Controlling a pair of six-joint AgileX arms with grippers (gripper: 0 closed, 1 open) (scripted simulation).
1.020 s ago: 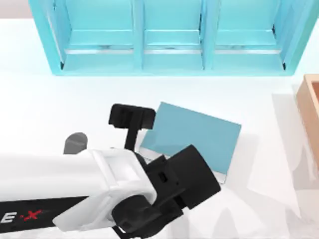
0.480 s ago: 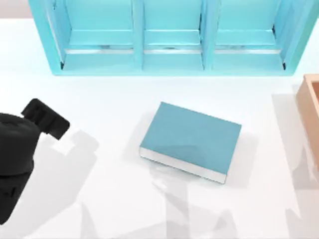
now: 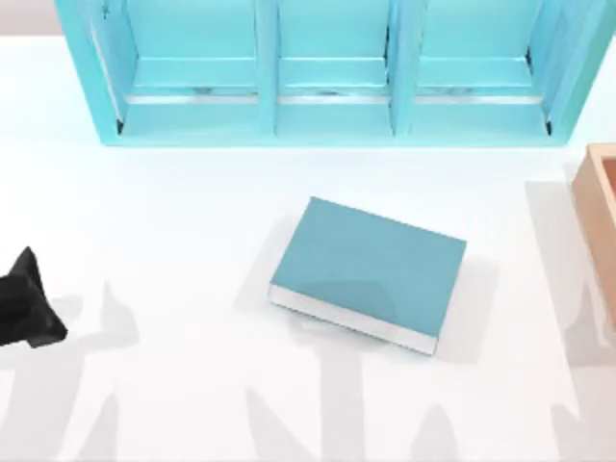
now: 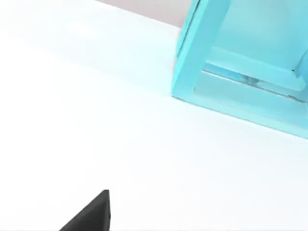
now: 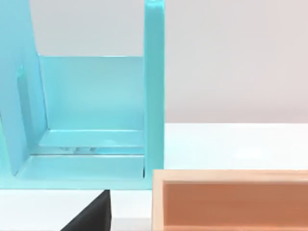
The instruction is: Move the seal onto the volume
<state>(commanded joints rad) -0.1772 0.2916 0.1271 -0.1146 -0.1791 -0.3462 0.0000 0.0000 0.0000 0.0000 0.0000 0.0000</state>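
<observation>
The volume [image 3: 371, 269], a teal-blue book with white page edges, lies flat near the middle of the table, turned slightly askew. Nothing rests on its cover. The seal is out of view. My left gripper [image 3: 27, 313] is a black shape at the table's left edge, far from the book, and a dark corner of it [image 4: 91, 217] hangs over bare white table in the left wrist view. A dark corner of my right gripper [image 5: 92, 214] sits in front of the shelf unit and the wooden box.
A big teal shelf unit [image 3: 327, 115] with three compartments runs along the back of the table. An orange-brown wooden box [image 3: 599, 202] stands at the right edge, and its open top [image 5: 231, 202] is close in the right wrist view.
My left arm has pulled back from over the book's near left corner to the table's left edge. The book has not moved.
</observation>
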